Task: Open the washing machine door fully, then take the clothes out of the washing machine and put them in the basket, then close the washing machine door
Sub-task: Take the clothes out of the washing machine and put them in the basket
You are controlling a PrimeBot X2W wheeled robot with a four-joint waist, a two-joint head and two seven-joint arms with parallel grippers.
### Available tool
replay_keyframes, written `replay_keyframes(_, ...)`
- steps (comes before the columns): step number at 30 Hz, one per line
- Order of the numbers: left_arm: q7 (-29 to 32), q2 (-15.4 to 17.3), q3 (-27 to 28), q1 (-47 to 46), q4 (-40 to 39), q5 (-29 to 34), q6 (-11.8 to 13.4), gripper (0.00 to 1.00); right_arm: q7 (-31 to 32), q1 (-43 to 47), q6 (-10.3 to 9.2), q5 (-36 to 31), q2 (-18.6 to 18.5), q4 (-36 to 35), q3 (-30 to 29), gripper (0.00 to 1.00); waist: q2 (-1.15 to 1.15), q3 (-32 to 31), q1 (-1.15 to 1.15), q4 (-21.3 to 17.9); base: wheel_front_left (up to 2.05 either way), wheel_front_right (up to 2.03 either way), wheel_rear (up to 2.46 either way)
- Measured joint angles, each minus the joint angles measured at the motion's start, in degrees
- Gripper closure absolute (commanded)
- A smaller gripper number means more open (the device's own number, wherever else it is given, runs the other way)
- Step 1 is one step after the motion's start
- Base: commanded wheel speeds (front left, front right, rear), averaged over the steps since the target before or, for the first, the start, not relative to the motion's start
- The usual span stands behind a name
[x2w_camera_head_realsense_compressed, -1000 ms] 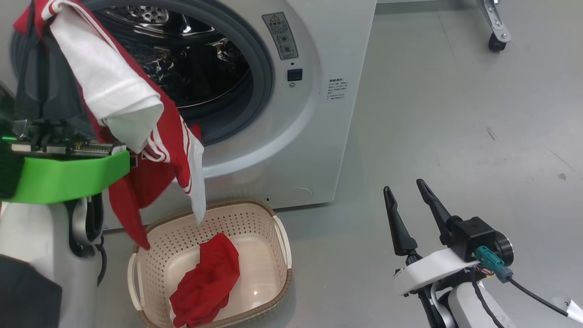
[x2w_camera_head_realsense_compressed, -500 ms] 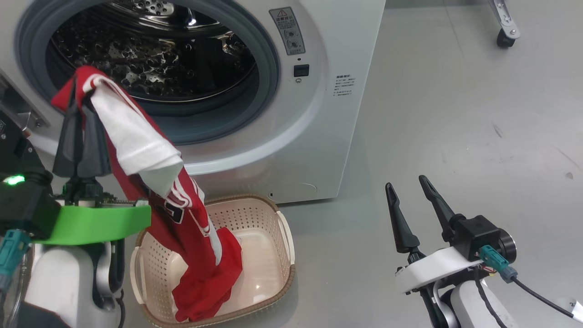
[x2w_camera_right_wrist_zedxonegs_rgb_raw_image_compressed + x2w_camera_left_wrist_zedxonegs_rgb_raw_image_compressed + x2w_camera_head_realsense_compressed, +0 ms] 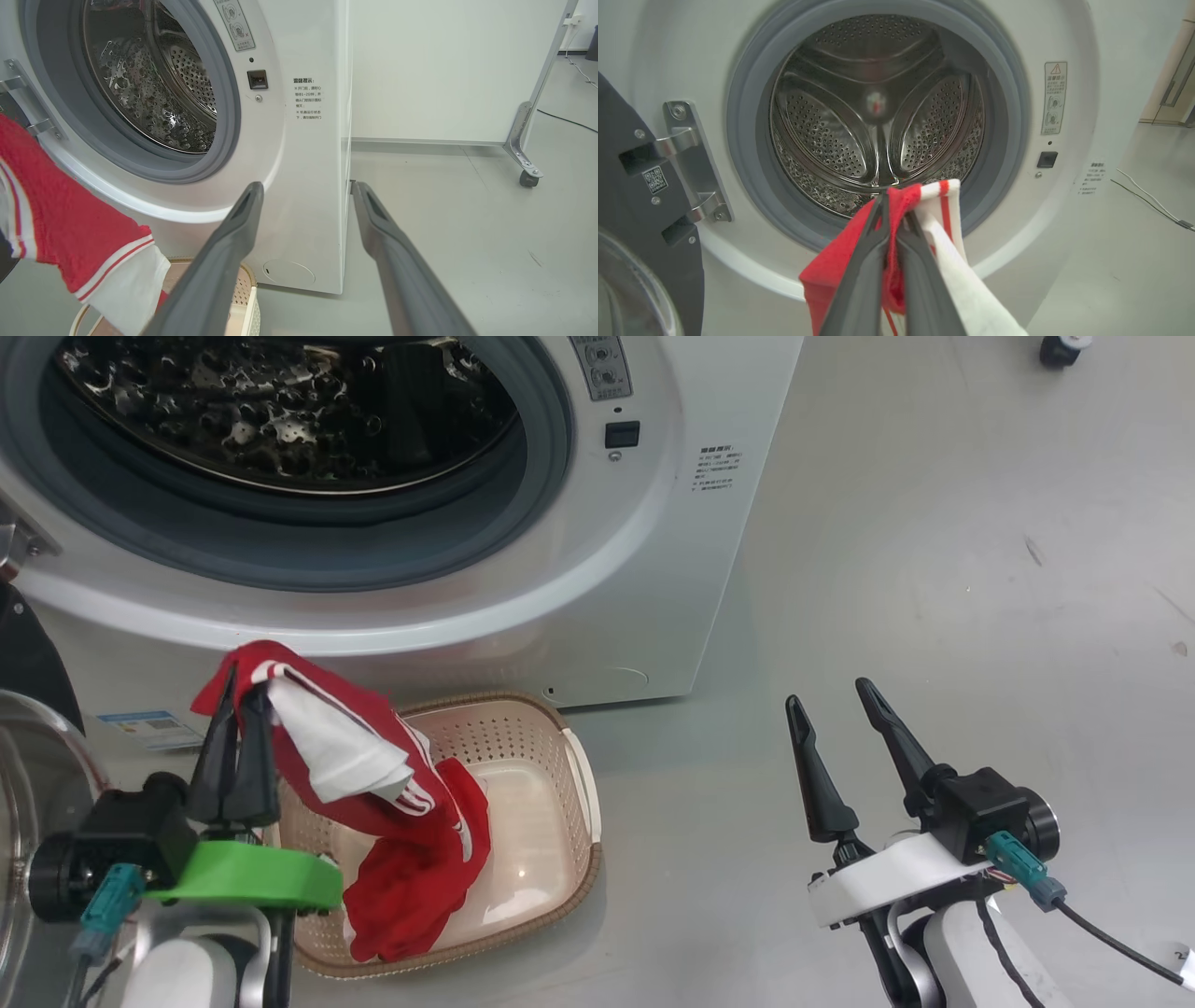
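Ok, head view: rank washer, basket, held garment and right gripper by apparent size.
1. washer, cropped yet largest.
2. basket.
3. garment and right gripper span similar areas; the gripper sits nearer the camera, so I won't rank them.

A smooth, scuffed grey floor [image 3: 934, 616] lies under even light. Behind it stands a plain white partition panel [image 3: 444, 70] on a grey metal caster leg [image 3: 523, 149].

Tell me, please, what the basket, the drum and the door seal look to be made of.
Basket: likely moulded plastic, cream and glossy, with punched holes and a sheen on its floor. Drum: probably stainless steel, polished; it mirrors light and is perforated. Door seal: seemingly rubber, matt grey, without reflections.
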Motion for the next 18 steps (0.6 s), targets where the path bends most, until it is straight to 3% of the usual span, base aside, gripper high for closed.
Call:
replay_keyframes(11, 2.5, -0.1, -1.4, 1.0, 9.3, -1.5, -0.2, 1.0, 0.0, -2.9, -0.16, 0.0, 0.0, -2.5, 1.1, 0.0, 0.0, 6.2, 0.0, -0.8, 0.0, 0.0, 0.0)
replay_keyframes(18, 6.5, 1.8, -2.6, -3.6, 18.0, -1.5, -2.4, 1.0, 0.0, -6.0, -0.64, 0.1, 0.0, -4.9, 2.0, 0.0, 0.0, 12.0, 0.0, -1.9, 0.0, 0.0, 0.0)
